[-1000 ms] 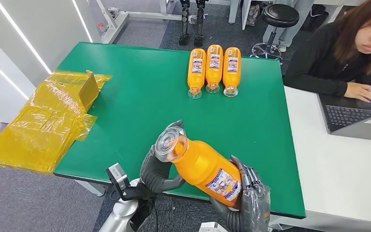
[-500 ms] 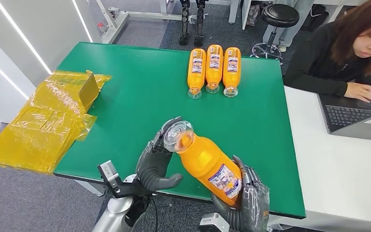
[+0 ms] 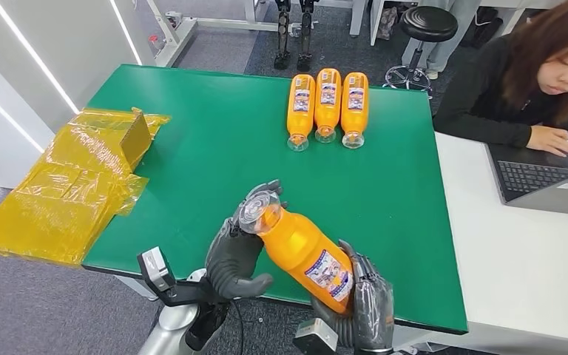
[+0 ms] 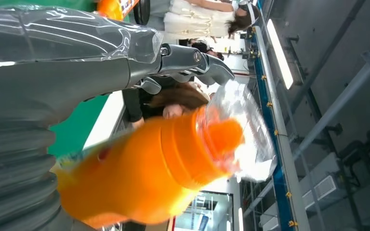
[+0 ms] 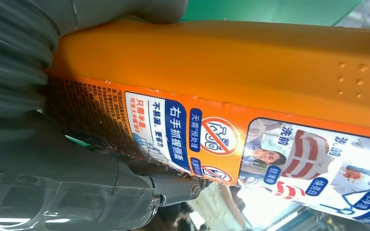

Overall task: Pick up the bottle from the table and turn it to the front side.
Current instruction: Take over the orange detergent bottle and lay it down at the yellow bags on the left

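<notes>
An orange bottle (image 3: 299,250) with a clear cap and a printed label hangs tilted above the near edge of the green table (image 3: 214,148), cap pointing away and to the left. My right hand (image 3: 362,307) grips its base end; the right wrist view has the bottle's label (image 5: 279,149) facing the camera and the right hand (image 5: 53,183) wrapped around it. My left hand (image 3: 235,251) cups the neck loosely, fingers behind the cap and thumb held apart below. In the left wrist view a gap separates the left hand (image 4: 77,62) from the bottle (image 4: 144,173).
Three more orange bottles (image 3: 328,103) lie side by side at the table's far edge. Crumpled yellow plastic wrap (image 3: 74,185) hangs off the left side. A person (image 3: 532,81) sits at a laptop (image 3: 547,177) on the white table (image 3: 518,266) to the right.
The left hand has risen slightly, still open at the bottle's neck. The right hand and bottle have shifted slightly left.
</notes>
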Available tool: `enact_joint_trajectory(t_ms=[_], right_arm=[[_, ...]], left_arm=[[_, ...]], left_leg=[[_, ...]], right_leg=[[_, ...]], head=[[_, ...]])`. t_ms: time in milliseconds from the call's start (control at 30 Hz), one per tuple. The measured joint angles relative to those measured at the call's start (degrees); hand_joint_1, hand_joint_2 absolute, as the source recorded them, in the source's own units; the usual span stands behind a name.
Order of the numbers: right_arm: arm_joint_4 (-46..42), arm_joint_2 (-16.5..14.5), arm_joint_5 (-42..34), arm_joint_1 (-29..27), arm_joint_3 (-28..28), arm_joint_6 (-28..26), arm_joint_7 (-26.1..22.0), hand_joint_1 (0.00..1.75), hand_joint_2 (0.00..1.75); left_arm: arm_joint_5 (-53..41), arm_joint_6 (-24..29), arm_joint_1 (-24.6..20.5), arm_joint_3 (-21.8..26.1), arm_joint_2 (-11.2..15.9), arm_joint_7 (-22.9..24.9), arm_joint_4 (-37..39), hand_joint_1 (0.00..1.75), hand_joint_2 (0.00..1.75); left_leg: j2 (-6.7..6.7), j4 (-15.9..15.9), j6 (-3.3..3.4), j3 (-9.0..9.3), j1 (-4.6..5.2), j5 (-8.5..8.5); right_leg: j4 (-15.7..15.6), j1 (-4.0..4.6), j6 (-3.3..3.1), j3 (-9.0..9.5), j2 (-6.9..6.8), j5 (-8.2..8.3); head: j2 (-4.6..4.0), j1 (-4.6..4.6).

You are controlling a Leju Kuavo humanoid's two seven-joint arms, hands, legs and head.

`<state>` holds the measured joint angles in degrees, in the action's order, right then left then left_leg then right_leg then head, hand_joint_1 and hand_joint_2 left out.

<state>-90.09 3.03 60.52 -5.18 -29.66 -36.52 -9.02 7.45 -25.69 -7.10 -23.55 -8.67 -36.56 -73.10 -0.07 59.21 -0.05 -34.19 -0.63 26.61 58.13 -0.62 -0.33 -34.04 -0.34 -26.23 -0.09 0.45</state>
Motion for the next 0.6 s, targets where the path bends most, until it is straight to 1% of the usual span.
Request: enact_joint_trajectory(t_ms=[200,233,267,300,367,400,433,533,600], right_arm=[[3.35,-0.21,-1.85,2.42,-2.75,0.27,-1.56,1.75,1.75],[3.77,-0.21,-1.85,2.78,-3.14,0.34,-1.69,1.75,1.75],[4.13,-0.22,-1.85,3.10,-3.47,0.40,-1.79,1.75,1.75],[4.46,-0.22,-1.87,3.40,-3.79,0.51,-1.91,1.75,1.75],[5.19,-0.25,-2.13,4.02,-4.44,0.93,-2.34,1.75,1.75],[5.63,-0.28,-2.38,4.36,-4.78,1.12,-2.60,1.75,1.75],[6.12,-0.33,-2.64,4.70,-5.11,1.25,-2.83,1.75,1.75],[7.76,-0.71,-3.43,5.69,-5.90,1.46,-3.20,1.75,1.75],[8.74,-1.04,-3.89,6.22,-6.18,1.70,-3.37,1.75,1.75]], left_arm=[[0.90,-0.05,0.85,-1.66,-0.01,0.91,-1.22,0.00,1.75],[1.06,-0.04,0.93,-1.85,-0.01,1.06,-1.40,0.03,1.75],[1.22,0.00,0.98,-1.99,0.00,1.15,-1.51,0.16,1.75],[1.38,0.06,1.01,-2.09,0.00,1.19,-1.57,0.46,1.75],[1.72,0.35,1.02,-2.19,0.01,1.25,-1.58,1.11,1.75],[1.92,0.53,1.02,-2.20,0.01,1.26,-1.59,1.34,1.75],[2.11,0.69,1.02,-2.20,0.02,1.26,-1.59,1.48,1.75],[2.62,1.07,0.96,-2.20,0.07,1.25,-1.58,1.75,1.75],[2.79,1.32,0.85,-2.19,0.22,1.21,-1.58,1.75,1.75]], left_leg=[[0.02,0.00,-0.01,0.00,-0.01,0.00],[0.02,0.00,-0.01,-0.01,-0.01,0.00],[0.02,0.00,-0.01,-0.01,0.00,0.00],[0.02,0.00,-0.01,-0.01,0.00,0.00],[0.03,0.00,-0.01,-0.01,0.00,0.00],[0.03,0.00,-0.01,0.00,-0.01,0.00],[0.03,0.00,-0.01,0.00,-0.01,0.00],[0.03,0.00,-0.01,0.00,-0.01,-0.01],[0.04,0.00,-0.01,0.01,-0.01,-0.01]], right_leg=[[0.01,0.01,-0.01,-0.01,0.02,0.00],[0.01,0.01,-0.01,-0.01,0.02,0.00],[0.01,0.01,-0.01,-0.01,0.02,0.00],[0.01,0.01,-0.01,-0.01,0.02,0.00],[0.01,0.01,-0.01,-0.01,0.02,0.00],[0.01,0.01,-0.01,-0.01,0.03,0.00],[0.01,0.01,-0.01,-0.01,0.03,0.00],[0.01,0.01,-0.01,-0.01,0.03,0.01],[0.01,0.01,-0.02,0.00,0.03,0.01]], head=[[0.00,0.03],[0.00,0.03],[0.00,0.03],[0.00,0.03],[0.00,0.03],[0.00,0.03],[0.00,0.03],[0.00,0.03],[0.00,0.03]])
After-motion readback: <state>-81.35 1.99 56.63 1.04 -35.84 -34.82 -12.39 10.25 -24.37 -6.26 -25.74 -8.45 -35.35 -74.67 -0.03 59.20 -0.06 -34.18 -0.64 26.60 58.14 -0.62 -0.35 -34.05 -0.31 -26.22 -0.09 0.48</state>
